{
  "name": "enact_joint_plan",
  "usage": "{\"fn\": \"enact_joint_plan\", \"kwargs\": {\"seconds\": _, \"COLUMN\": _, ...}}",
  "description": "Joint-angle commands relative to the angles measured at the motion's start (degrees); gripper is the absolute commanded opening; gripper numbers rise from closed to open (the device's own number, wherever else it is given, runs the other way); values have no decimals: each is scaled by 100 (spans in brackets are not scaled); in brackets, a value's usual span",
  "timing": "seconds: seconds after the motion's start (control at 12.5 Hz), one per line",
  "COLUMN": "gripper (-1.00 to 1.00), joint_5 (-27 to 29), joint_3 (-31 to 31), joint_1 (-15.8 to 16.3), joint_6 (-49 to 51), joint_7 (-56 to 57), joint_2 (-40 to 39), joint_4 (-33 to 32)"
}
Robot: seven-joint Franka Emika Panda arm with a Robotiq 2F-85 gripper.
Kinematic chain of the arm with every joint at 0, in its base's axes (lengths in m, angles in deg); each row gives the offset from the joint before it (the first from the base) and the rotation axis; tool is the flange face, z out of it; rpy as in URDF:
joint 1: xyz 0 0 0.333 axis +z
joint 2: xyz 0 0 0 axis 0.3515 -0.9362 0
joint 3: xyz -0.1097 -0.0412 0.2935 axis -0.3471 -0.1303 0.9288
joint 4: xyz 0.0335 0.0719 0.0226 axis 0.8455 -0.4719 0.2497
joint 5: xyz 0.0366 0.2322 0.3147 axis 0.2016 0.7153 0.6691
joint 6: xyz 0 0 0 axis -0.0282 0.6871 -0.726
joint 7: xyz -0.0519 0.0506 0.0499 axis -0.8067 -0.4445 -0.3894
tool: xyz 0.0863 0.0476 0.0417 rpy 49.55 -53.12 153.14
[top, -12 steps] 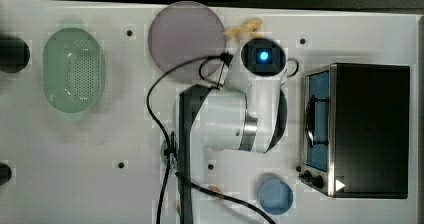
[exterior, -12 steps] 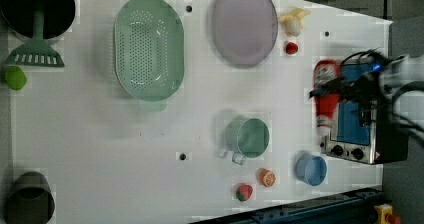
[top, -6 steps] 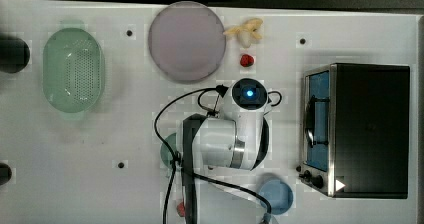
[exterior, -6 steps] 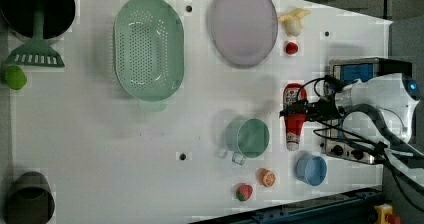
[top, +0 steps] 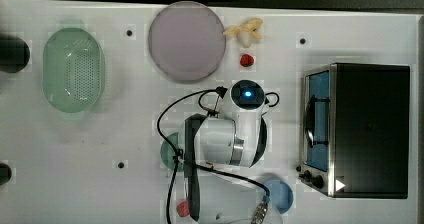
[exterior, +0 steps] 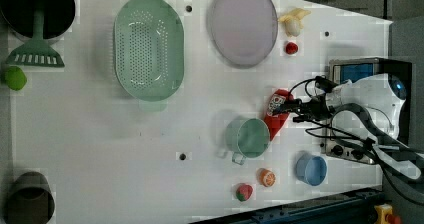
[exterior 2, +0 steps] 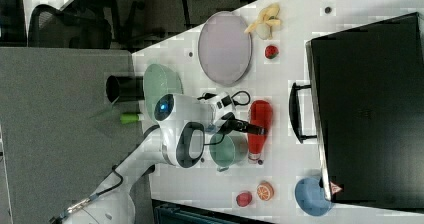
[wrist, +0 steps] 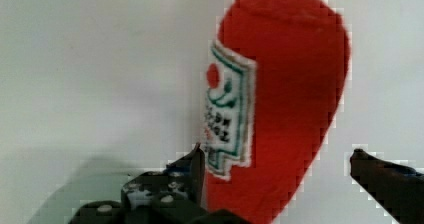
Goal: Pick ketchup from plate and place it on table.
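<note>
So the ketchup (exterior: 278, 115) was lying flat on the table (exterior: 100, 149), well off the plate (exterior: 243, 24), which sat bare up near the banana (exterior: 294, 21) and the little red berry (exterior: 291, 47). In the left view the bottle lay right beside the green mug (exterior: 247, 137), touching or nearly touching its rim, with the toaster oven (exterior: 370, 109) on its other side. My gripper (wrist: 277, 171) was down around it with the jaws spread wide; in the wrist view one finger (wrist: 197, 166) sat right by the label and the other (wrist: 382, 176) stood clear of the red side with white table showing between. So nothing pinched, bottle resting on its own.
</note>
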Motion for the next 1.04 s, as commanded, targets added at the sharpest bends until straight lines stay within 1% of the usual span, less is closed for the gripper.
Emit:
{"fn": "enact_joint_plan", "kwargs": {"seconds": 0.08, "gripper": 100, "joint_5": 28, "joint_3": 140, "joint_1": -5, "joint_6": 477, "joint_7": -705, "joint_2": 967, "joint_4": 561}}
{"fn": "enact_joint_plan", "kwargs": {"seconds": 0.24, "gripper": 100, "joint_5": 28, "joint_3": 206, "joint_1": -1, "joint_6": 1158, "joint_7": -1595, "joint_2": 1553, "joint_4": 1007}}
{"fn": "enact_joint_plan", "kwargs": {"seconds": 0.4, "gripper": 100, "joint_5": 0, "joint_3": 257, "joint_1": 7, "joint_6": 1873, "joint_7": -2255, "joint_2": 2027, "joint_4": 1581}}
{"fn": "enact_joint_plan", "kwargs": {"seconds": 0.56, "gripper": 100, "joint_5": -6, "joint_3": 260, "joint_1": 6, "joint_6": 2819, "joint_7": -3073, "joint_2": 2332, "joint_4": 2109}}
{"fn": "enact_joint_plan", "kwargs": {"seconds": 0.72, "gripper": 100, "joint_5": -6, "joint_3": 258, "joint_1": 4, "joint_6": 3723, "joint_7": -3847, "joint_2": 2504, "joint_4": 2496}}
{"fn": "enact_joint_plan", "kwargs": {"seconds": 0.8, "gripper": 100, "joint_5": -6, "joint_3": 263, "joint_1": 5, "joint_6": 3999, "joint_7": -3891, "joint_2": 2554, "joint_4": 2616}}
{"fn": "enact_joint_plan", "kwargs": {"seconds": 1.04, "gripper": 100, "joint_5": -16, "joint_3": 282, "joint_1": 5, "joint_6": 3987, "joint_7": -3890, "joint_2": 2581, "joint_4": 2797}}
